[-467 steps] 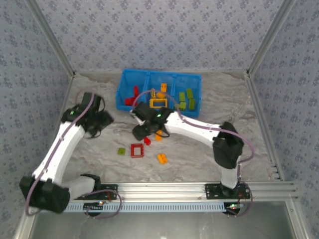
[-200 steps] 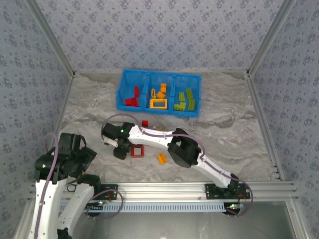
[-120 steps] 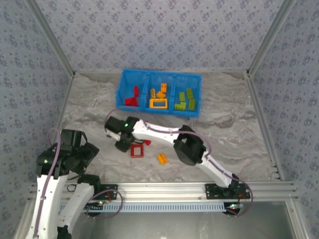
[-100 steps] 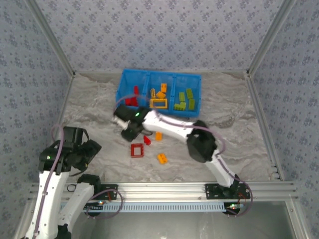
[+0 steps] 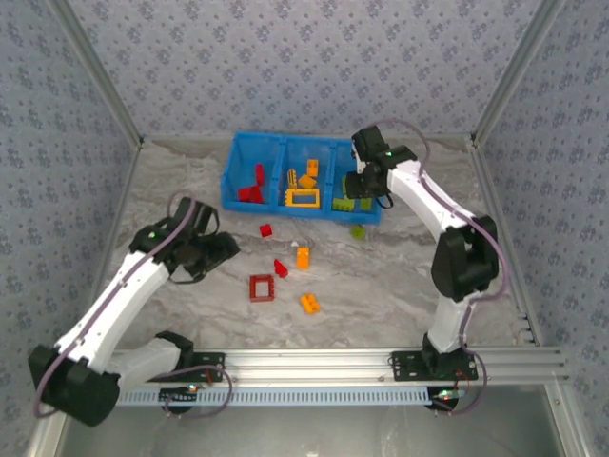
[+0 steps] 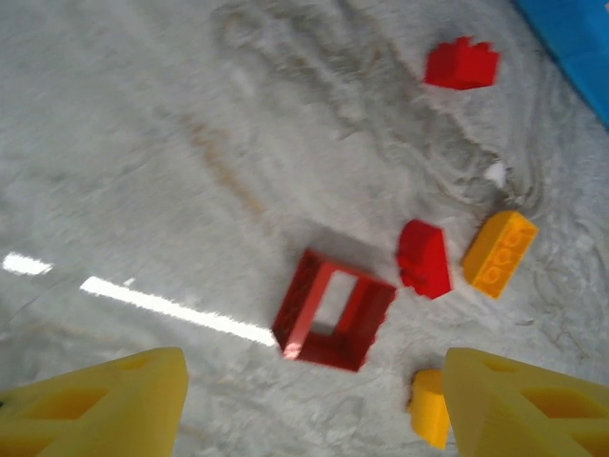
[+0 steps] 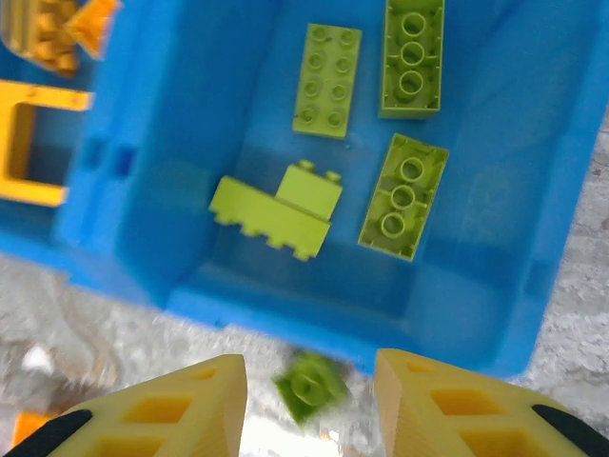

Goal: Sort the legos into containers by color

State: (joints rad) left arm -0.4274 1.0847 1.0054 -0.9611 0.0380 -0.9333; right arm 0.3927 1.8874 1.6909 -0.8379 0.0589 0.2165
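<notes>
Red open square frame (image 6: 324, 350) lies on marbled table (image 6: 143, 143).

Bare tabletop (image 5: 381, 286) is left to the right of the loose bricks. Only narrow gaps are left between the red frame (image 6: 335, 309), red brick (image 6: 423, 259) and orange brick (image 6: 499, 253). The far side is barred by the blue bin (image 5: 230, 186), with a small green brick (image 7: 310, 385) just before its front wall.

Bright blue bin (image 7: 143, 219), red frame (image 6: 335, 309), lime-green bricks (image 7: 412, 59) (marbled grey table (image 5: 428, 238)), yellow fingers (image 7: 214, 400)
</notes>
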